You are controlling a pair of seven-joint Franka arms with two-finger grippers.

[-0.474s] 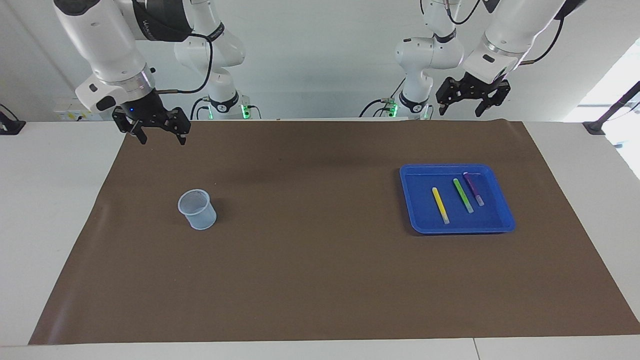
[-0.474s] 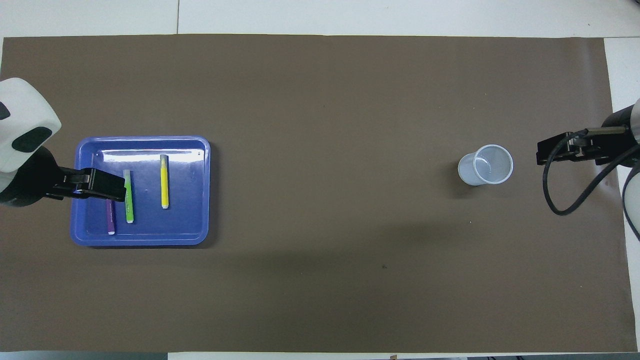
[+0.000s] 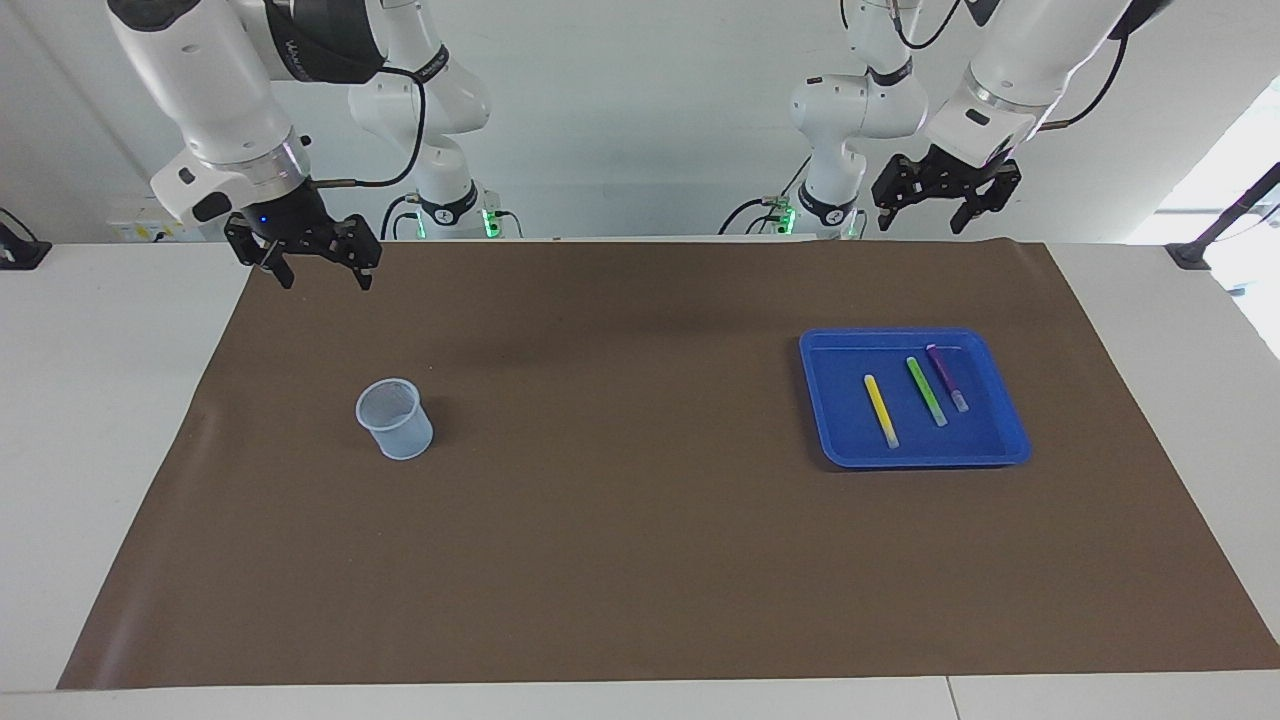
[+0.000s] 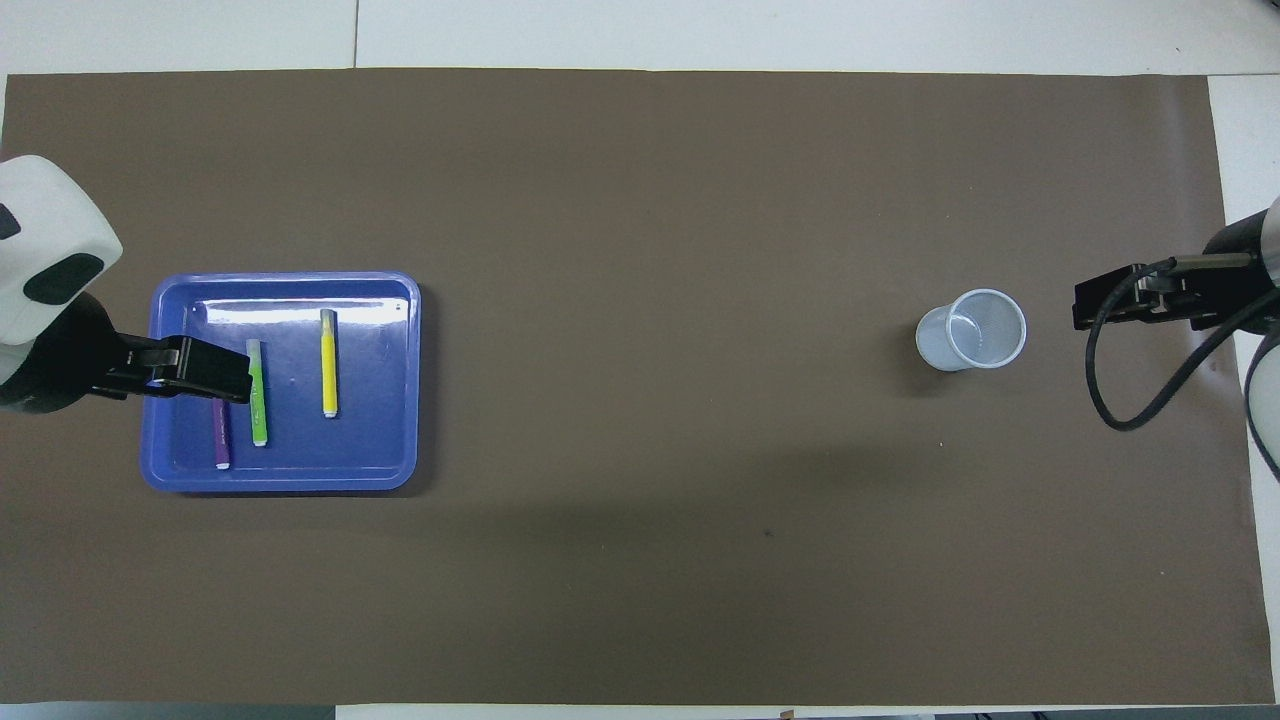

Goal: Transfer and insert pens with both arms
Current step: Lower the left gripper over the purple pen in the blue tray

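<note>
Three pens lie side by side in a blue tray [image 3: 1012,442]: yellow [image 3: 881,410], green [image 3: 926,391] and purple [image 3: 947,377]. The overhead view shows the yellow pen [image 4: 327,365], the green pen [image 4: 257,395] and the purple pen [image 4: 221,435], whose upper part is covered by my left gripper [image 4: 235,380]. In the facing view that left gripper [image 3: 926,222] hangs open, high above the tray and well clear of the pens. My right gripper [image 3: 326,280] hangs open and empty in the air over the mat's edge at the right arm's end.
A pale translucent cup [image 3: 396,418] stands upright on the brown mat [image 3: 620,480] toward the right arm's end, also seen as the cup [image 4: 972,330] from above. The tray [image 4: 280,482] sits toward the left arm's end. White tabletop surrounds the mat.
</note>
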